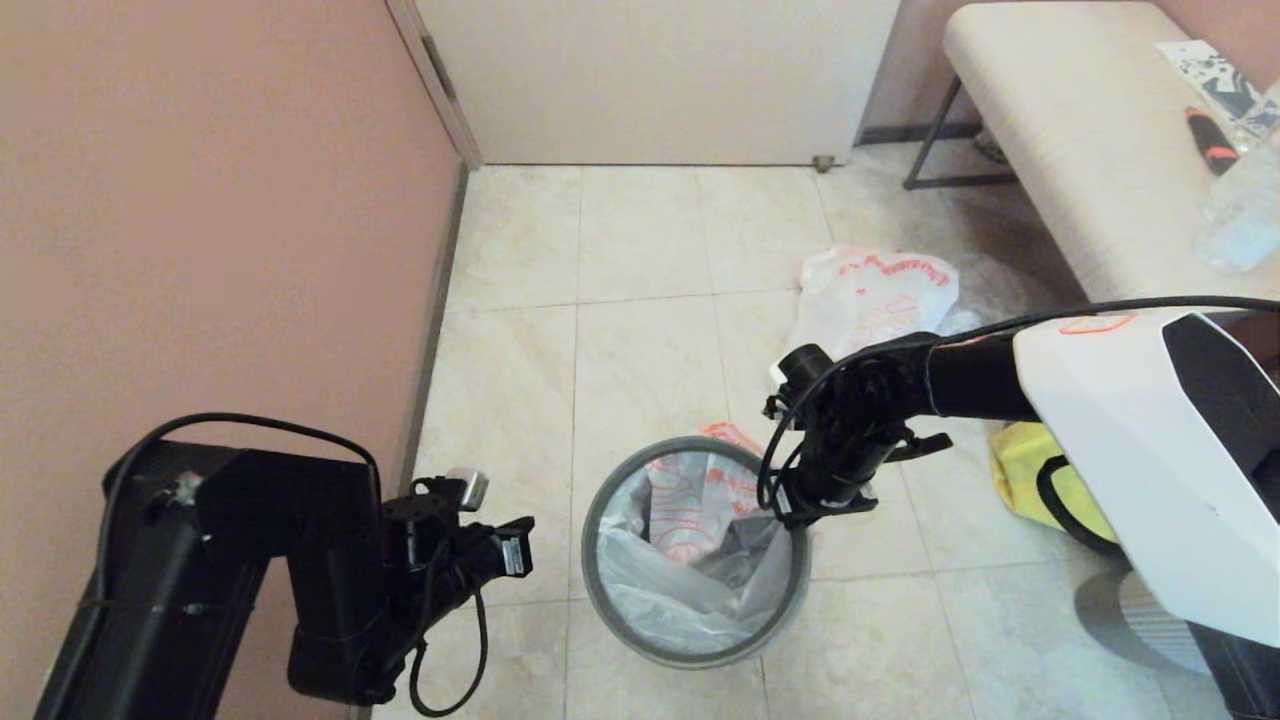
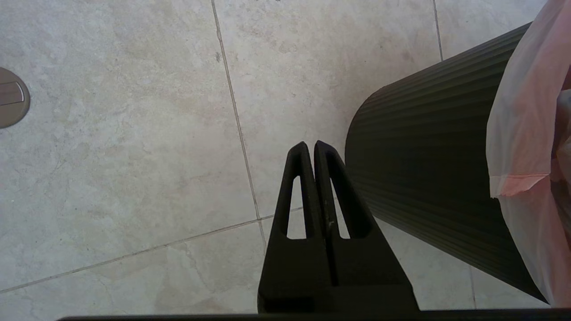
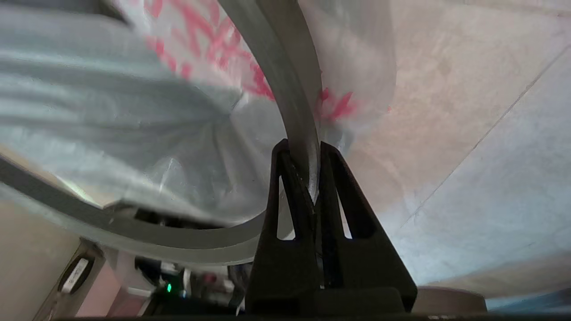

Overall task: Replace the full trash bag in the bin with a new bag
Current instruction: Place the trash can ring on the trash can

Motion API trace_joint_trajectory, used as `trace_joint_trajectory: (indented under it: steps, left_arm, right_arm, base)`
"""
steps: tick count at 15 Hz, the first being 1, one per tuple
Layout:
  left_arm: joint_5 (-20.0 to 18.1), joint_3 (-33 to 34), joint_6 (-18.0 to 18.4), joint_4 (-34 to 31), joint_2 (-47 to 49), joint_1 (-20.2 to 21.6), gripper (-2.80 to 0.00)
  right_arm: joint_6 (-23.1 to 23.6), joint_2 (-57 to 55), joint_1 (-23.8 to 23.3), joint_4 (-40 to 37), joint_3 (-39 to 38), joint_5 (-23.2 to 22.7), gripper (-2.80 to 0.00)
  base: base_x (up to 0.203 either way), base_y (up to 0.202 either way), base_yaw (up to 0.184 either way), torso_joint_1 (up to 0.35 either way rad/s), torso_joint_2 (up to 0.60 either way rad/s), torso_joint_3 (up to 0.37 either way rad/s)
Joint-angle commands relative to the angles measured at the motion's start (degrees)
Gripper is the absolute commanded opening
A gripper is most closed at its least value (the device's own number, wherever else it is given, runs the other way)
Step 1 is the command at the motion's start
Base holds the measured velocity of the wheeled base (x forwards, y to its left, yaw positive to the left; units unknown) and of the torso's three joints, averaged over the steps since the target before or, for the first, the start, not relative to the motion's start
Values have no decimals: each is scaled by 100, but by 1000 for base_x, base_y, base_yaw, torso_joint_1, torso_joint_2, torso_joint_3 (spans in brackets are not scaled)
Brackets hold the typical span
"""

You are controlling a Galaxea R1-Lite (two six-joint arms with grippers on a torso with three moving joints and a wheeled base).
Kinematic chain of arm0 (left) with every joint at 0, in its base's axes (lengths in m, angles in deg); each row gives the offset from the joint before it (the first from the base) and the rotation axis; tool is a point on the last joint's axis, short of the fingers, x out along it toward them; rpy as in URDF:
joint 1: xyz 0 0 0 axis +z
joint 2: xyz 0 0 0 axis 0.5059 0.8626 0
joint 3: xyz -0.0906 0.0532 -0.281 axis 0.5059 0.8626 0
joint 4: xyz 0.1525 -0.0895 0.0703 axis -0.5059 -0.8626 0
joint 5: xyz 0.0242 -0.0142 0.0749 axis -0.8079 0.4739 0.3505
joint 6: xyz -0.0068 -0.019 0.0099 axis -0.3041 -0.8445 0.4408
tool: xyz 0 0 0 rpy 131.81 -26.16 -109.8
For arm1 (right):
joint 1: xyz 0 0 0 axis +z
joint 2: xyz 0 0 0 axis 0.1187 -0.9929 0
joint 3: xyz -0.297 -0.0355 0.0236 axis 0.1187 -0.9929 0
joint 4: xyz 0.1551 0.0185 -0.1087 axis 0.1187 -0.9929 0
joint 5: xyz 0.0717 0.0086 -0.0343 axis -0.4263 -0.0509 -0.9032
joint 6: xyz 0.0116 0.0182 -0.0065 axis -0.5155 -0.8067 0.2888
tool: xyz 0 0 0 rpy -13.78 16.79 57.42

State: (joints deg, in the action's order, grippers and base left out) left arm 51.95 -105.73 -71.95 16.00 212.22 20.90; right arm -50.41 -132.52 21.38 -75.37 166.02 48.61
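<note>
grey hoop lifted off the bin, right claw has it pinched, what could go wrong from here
1. The right claw is shut on the thin grey plastic hoop with the thin translucent white plastic bag under it; a pull could drag or tear the film.
2. The small round black ribbed bin stands free on the tiled floor; the left claw is shut beside it, not holding it, so it might tip or slide.

Counts, placed relative to bin (image 1: 640, 640):
- One bin, grey hoop (image 1: 600, 560) lifted off its rim.
- Two white printed bags: one (image 1: 690, 500) inside bin, one bulging (image 1: 875, 290) on floor beyond bin.
- One yellow tote (image 1: 1030, 475) right of bin.
- One bench (image 1: 1060, 130) far right beyond bin.
- Two robot arms flanking bin.
</note>
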Motion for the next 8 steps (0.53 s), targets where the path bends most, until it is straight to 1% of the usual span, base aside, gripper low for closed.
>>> trace_joint_trajectory:
  steps: [1,3,5,6,8]
  left_arm:
    - [-5,-1,-5,49,9,0,-280]
    - [-5,-1,-5,49,9,-7,-280]
    - [-5,-1,-5,49,9,-4,-280]
    - [-5,-1,-5,49,9,0,-280]
    - [-5,-1,-5,49,9,0,-280]
  right_arm:
    - [-7,-127,-28,174,0,213,-280]
    - [-6,-134,-60,330,0,343,-280]
    - [2,-102,-46,338,0,675,-280]
    - [-6,-32,-12,330,-11,767,-280]
    - [-16,147,46,321,-158,814,-280]
  base:
    - [0,0,0,0,0,0]
    - [0,0,0,0,0,0]
    - [0,0,0,0,0,0]
    - [0,0,0,0,0,0]
    - [0,0,0,0,0,0]
